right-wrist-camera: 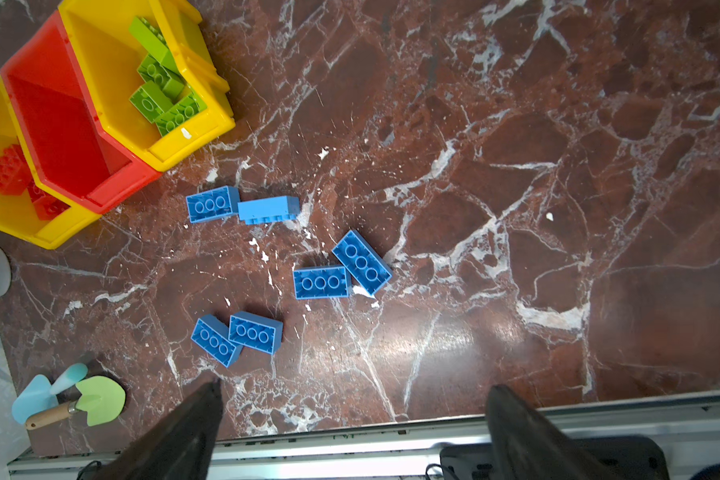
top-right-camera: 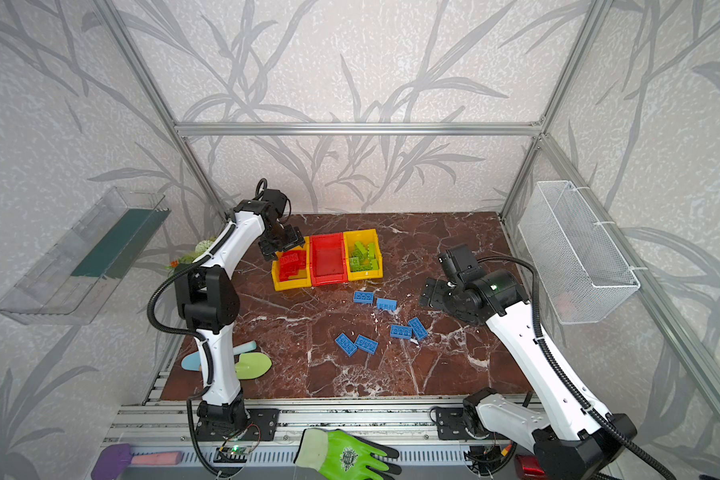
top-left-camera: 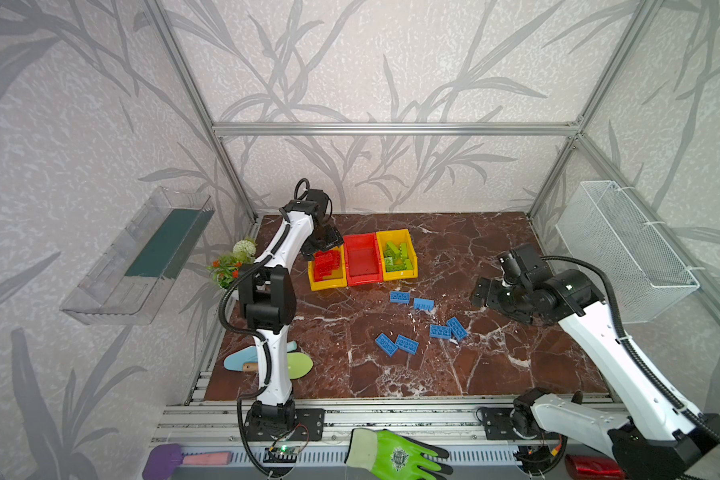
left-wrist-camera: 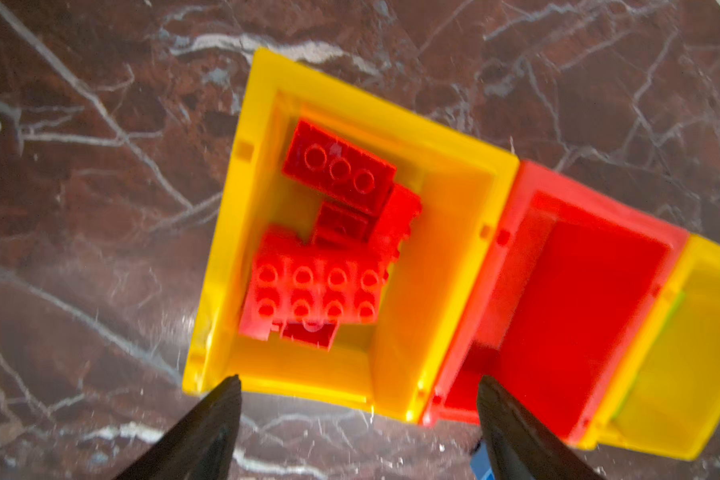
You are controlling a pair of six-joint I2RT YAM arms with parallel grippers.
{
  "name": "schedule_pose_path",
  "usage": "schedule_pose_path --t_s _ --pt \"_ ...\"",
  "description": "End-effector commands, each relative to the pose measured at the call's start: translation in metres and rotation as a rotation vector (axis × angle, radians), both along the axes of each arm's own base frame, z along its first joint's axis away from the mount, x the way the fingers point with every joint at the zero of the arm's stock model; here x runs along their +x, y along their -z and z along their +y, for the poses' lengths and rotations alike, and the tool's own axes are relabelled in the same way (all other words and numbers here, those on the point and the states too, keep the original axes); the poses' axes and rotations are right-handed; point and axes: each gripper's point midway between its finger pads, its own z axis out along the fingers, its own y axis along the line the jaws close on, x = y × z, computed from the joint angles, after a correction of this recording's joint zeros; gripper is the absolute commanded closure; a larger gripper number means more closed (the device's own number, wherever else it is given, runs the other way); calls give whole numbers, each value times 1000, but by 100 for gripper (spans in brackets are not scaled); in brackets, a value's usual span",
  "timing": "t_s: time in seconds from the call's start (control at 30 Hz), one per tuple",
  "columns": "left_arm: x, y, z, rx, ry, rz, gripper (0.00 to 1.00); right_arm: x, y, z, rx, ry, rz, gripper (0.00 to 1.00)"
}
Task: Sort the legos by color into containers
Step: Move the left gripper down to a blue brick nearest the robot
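In both top views, red legos (top-left-camera: 327,264) sit in the left yellow bin (top-left-camera: 327,285) and green legos (top-left-camera: 395,253) in the right yellow bin (top-left-camera: 400,274). Six blue legos (top-left-camera: 406,344) lie unsorted on the desk (top-left-camera: 495,353), nearer than the empty red bin (top-left-camera: 362,259). Left wrist: left jaws apart, empty, above the reds. Right wrist: right jaws spread, empty.

No legible text, glove logo (top-left-camera: 399,458) apparently unreadable
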Motion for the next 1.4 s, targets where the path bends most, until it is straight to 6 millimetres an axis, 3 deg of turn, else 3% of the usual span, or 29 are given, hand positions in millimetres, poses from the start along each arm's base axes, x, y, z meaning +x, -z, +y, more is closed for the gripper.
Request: schedule_pose_path --t_s 0.0,0.1,0.3,0.4,0.5,0.8,1.07,1.37 --pt "-40 -23 -27 14 11 -28 11 -26 8 -13 -40 -13 44 1" --pt "-86 -16 -56 11 4 -19 11 -45 12 -21 -45 -30 53 1" --pt "-181 16 -105 36 -23 8 11 -83 26 -30 -23 -70 66 1" --pt "-213 29 -119 44 -64 5 11 -98 33 -31 -7 -102 76 1" --pt "-233 35 -131 58 -85 -9 12 -112 33 -35 4 -118 73 1" --pt "-254 69 -168 37 -176 31 11 -142 29 -47 16 -147 31 1" --pt "-250 83 -171 20 -263 40 11 -159 20 -61 -8 -139 -7 1" --pt "-258 118 -184 8 -251 143 13 -166 22 -66 -21 -141 -2 1"
